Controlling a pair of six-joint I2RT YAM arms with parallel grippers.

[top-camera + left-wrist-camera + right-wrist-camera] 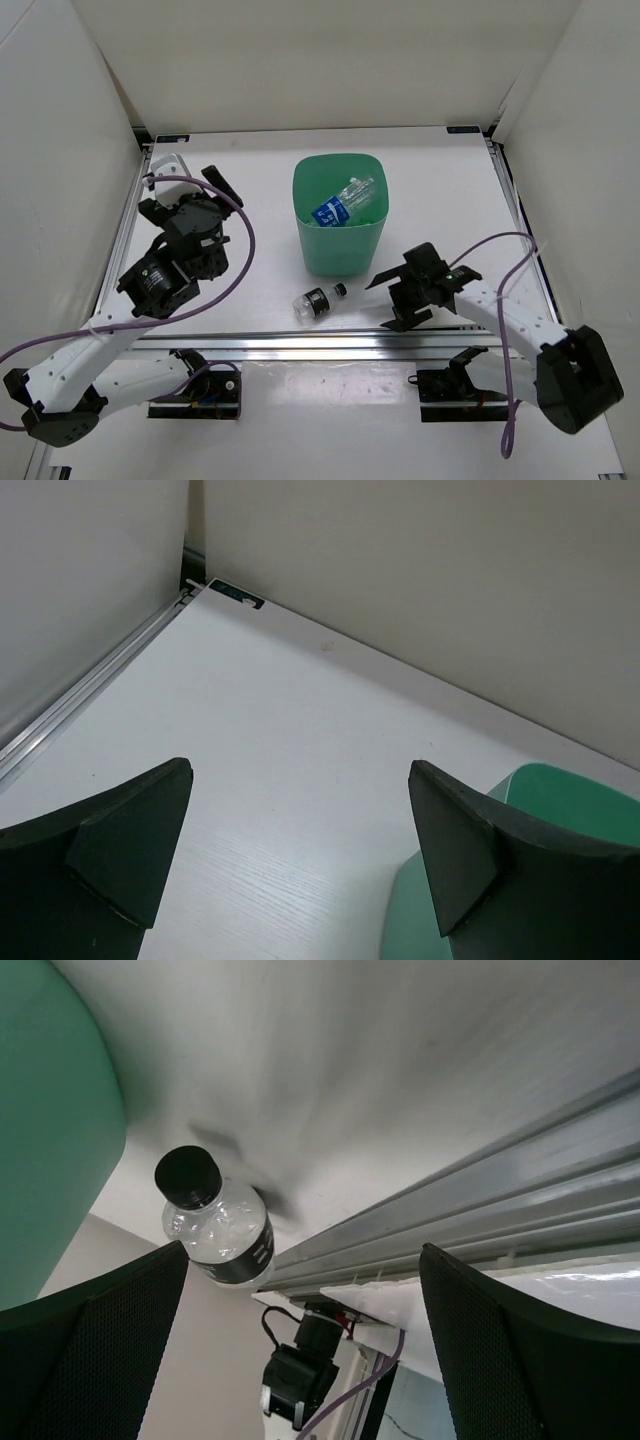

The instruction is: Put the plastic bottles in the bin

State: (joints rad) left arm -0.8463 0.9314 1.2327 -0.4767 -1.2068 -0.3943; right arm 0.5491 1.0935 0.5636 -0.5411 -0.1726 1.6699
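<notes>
The green bin (340, 255) stands mid-table. Inside it lie clear plastic bottles, one with a blue label (333, 209) and another clear one (362, 189); any others are hidden. A short clear bottle with a dark label and black cap (317, 300) lies on its side on the table in front of the bin. It also shows in the right wrist view (218, 1232), beside the bin's wall (50, 1130). My right gripper (393, 297) is open and empty, to the right of this bottle and facing it. My left gripper (192, 178) is open and empty, left of the bin (570, 785).
White walls enclose the table on the left, back and right. A metal rail (480, 1200) runs along the table's near edge, close to the lying bottle. Purple cables (245, 240) loop from both arms.
</notes>
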